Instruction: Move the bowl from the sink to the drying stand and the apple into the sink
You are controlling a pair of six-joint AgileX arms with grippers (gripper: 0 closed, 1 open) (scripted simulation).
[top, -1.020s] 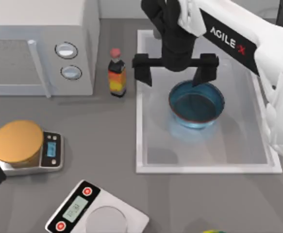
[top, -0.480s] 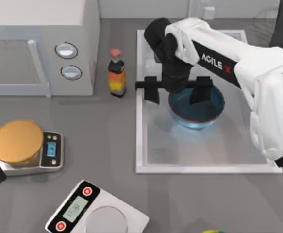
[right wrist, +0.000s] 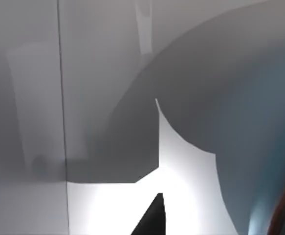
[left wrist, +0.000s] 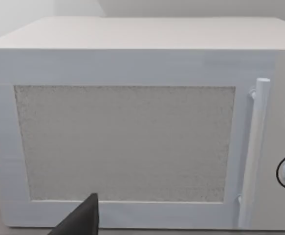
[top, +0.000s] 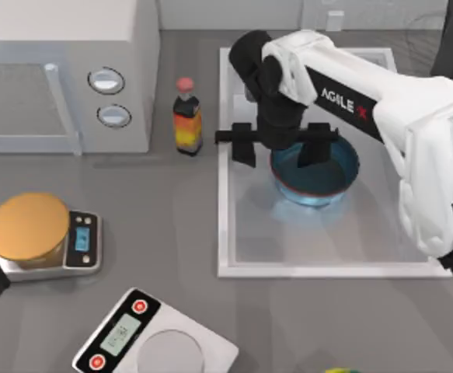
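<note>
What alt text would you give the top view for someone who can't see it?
The right arm's open tool straddles the left rim of the round blue bowl inside the large white rectangular sink. A white microwave, red-capped bottle and two scales sit to the left.

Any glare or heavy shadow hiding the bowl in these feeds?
Top view: even light, the bowl in the sink reads clearly, with the right gripper open over its left rim and partly covering it. Right wrist view: a washed-out white patch beside dark shadow; the bowl's wall shows dim.
</note>
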